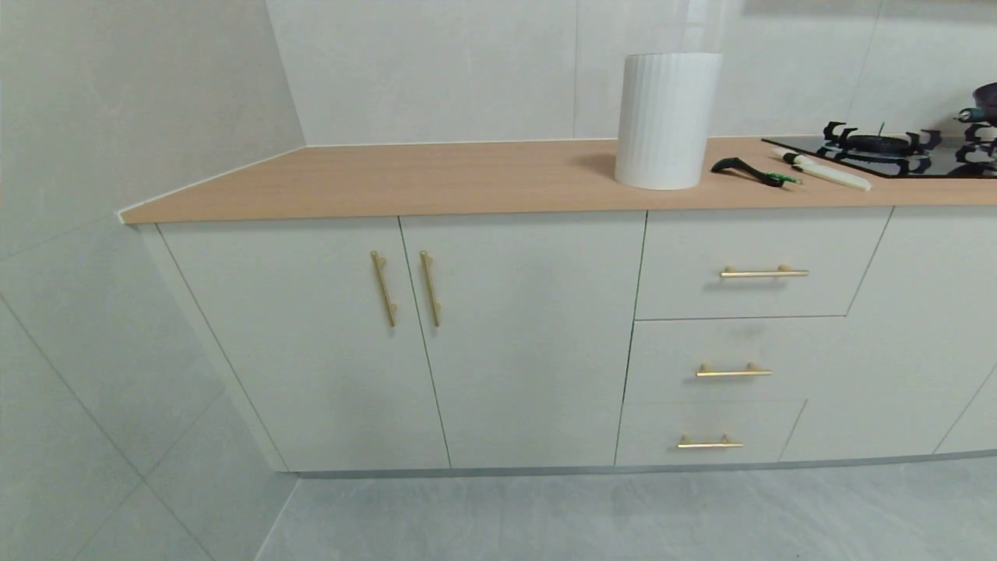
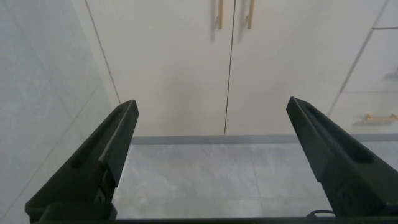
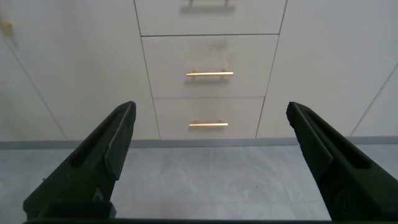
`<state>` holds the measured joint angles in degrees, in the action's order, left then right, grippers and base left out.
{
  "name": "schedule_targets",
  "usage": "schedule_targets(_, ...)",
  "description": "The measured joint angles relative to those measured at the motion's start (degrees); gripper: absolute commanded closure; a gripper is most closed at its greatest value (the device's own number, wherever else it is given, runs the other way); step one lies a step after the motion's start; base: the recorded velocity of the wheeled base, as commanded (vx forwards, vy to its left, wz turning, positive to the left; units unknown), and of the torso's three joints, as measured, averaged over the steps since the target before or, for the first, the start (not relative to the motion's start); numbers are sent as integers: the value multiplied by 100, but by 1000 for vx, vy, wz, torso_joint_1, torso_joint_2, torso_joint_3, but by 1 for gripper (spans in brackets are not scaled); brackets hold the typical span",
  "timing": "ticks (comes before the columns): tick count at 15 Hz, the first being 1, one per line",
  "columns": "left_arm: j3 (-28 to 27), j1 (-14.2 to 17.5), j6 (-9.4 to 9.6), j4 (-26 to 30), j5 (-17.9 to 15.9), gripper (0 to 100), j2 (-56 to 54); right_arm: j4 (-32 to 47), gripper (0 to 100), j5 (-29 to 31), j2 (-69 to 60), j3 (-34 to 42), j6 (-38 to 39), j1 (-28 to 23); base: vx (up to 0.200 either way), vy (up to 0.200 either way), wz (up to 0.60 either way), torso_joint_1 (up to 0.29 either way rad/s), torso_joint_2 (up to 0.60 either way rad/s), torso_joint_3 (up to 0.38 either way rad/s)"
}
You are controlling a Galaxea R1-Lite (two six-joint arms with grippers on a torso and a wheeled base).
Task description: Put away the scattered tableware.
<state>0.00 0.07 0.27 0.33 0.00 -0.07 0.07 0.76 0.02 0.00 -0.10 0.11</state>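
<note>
A white ribbed canister (image 1: 666,121) stands upright on the wooden bench (image 1: 389,179). Just beside the canister, on its hob (image 1: 880,148) side, a black-handled utensil (image 1: 752,171) lies flat. A pale, long utensil (image 1: 826,171) lies just past it, farther from the canister and close to the hob's edge. Three drawers (image 1: 748,343) with gold handles sit below the canister, and a pair of cupboard doors (image 1: 405,343) fills the front on the canister's other side. The left tool (image 2: 211,107) hangs low before those doors, its fingers wide apart and holding nothing. The right tool (image 3: 210,112) faces the drawers, likewise spread apart and bare.
</note>
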Motion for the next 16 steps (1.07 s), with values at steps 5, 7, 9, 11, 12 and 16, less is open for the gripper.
schedule_targets(5, 0, 0, -5, 0, 0, 0, 0, 6, 0, 2, -2, 0, 5, 0, 40, 0, 0, 1, 1, 0)
schedule_targets(7, 0, 0, 0, 0, 0, 0, 0, 9, 0, 2, -2, 0, 5, 0, 0, 0, 0, 0, 0, 0)
schedule_targets(9, 0, 0, 6, 0, 0, 0, 0, 9, 0, 4, -2, 0, 7, 0, 0, -200, 0, 2, 7, -2)
schedule_targets(11, 0, -2, 6, 2, 0, 0, 0, 9, 0, 11, -2, 0, 10, 0, 0, -200, 0, 5, 10, 2)
schedule_targets(12, 0, -2, 6, 2, 0, 0, 0, 11, 0, 11, -2, 0, 10, 0, 0, -200, 0, 2, 2, 2)
schedule_targets(16, 0, -2, -6, 0, 0, 0, 0, 11, 0, 13, -2, 0, 10, 0, 0, -100, 0, 1, 1, 1)
